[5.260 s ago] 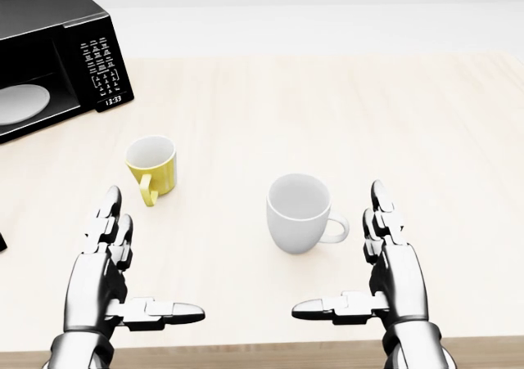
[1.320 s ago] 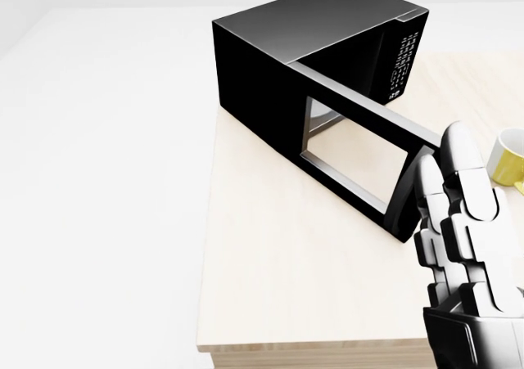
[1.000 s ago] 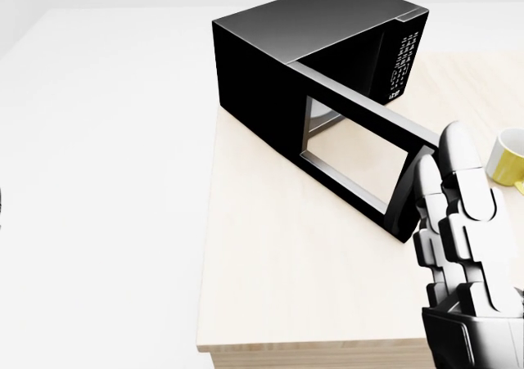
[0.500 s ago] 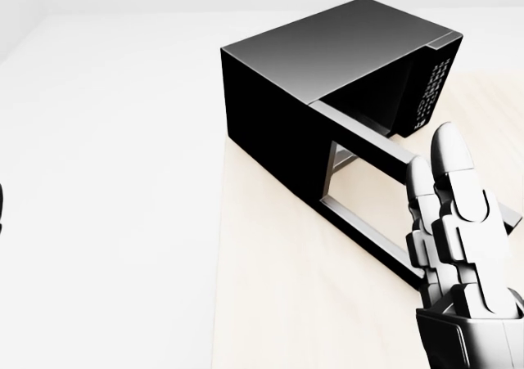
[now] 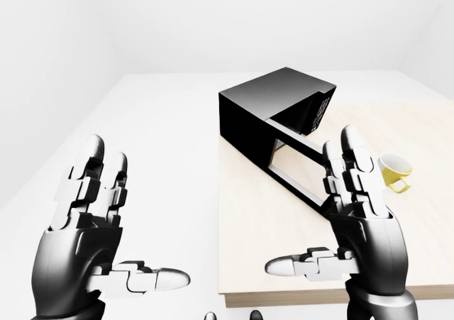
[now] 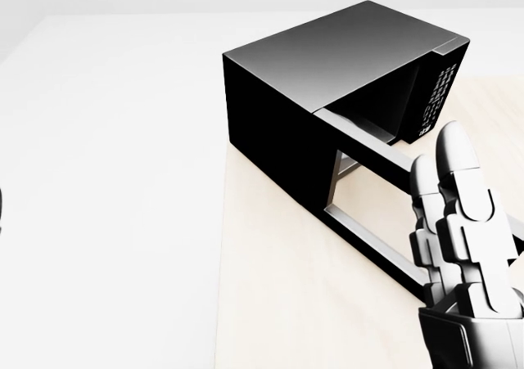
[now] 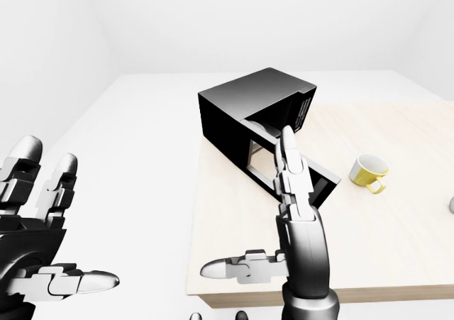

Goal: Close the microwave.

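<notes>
The black microwave (image 6: 327, 74) stands at the left end of the light wooden table (image 6: 278, 303). Its door (image 6: 372, 230) stands open and swings out toward the bottom right of the head view. My right hand (image 5: 332, 213) is open, fingers upright, next to the door's free edge and covering it in the head view (image 6: 463, 238). I cannot tell whether it touches the door. My left hand (image 5: 117, 221) is open and empty, held to the left of the table over the white floor.
A yellow mug (image 5: 394, 171) stands on the table to the right of the door. The table's left edge (image 5: 221, 249) runs just below the microwave's left corner. White floor lies to the left.
The camera has moved closer and shifted, so the microwave looks larger and the yellow mug has left the head view. My right hand stays raised by the door's end. The door remains open.
</notes>
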Controlling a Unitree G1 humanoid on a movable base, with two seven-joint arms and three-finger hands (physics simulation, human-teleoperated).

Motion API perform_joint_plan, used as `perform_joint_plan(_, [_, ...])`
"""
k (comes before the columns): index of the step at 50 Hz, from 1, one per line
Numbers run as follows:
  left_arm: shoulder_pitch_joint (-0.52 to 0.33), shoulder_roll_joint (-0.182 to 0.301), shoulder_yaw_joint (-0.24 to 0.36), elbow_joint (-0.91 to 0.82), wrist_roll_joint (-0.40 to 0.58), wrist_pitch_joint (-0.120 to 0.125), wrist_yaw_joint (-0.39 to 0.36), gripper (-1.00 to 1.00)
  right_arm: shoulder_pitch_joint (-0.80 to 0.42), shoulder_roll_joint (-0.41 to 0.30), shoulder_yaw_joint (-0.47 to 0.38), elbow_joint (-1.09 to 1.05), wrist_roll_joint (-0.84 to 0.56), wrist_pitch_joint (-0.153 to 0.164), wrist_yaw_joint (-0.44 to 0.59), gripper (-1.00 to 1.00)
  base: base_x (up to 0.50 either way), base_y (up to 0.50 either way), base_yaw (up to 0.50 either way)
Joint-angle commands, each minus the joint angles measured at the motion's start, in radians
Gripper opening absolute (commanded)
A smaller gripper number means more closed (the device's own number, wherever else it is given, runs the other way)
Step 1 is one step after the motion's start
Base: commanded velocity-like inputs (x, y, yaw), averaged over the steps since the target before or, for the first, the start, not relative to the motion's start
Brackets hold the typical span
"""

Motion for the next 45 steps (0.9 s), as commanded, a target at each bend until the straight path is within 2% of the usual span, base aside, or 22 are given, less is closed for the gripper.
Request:
perform_joint_plan(1, [-0.004,-0.005,-0.005,0.0,0.004,0.0,-0.002,1.0,-0.006,-0.014,-0.004,0.0,0.005,0.0,-0.013,1.0,0.0,0.0,0.0])
perform_joint_plan(8, [-0.009,-0.009,-0.008,0.0,0.007,0.0,-0.002,1.0,-0.034,-0.053,0.005,0.0,0.014,0.0,-0.051,1.0,0.0,0.0,0.0])
perform_joint_plan(16, [-0.017,-0.015,-0.005,0.0,0.002,0.0,-0.004,1.0,-0.109,-0.179,0.029,0.008,0.071,0.0,-0.183,1.0,0.0,0.0,0.0])
perform_joint_plan(20, [-0.018,-0.019,-0.006,0.0,0.004,0.0,-0.006,1.0,-0.13,-0.214,0.031,0.076,0.105,0.0,-0.231,1.0,0.0,0.0,0.0])
perform_joint_plan(32, [-0.018,-0.026,-0.003,0.0,0.006,0.0,-0.013,1.0,-0.147,-0.236,0.062,0.205,0.108,0.0,-0.281,1.0,0.0,0.0,0.0])
perform_joint_plan(45, [-0.021,-0.04,0.001,0.0,0.008,0.0,-0.025,1.0,-0.17,-0.227,0.078,0.362,0.1,0.0,-0.301,1.0,0.0,0.0,0.0])
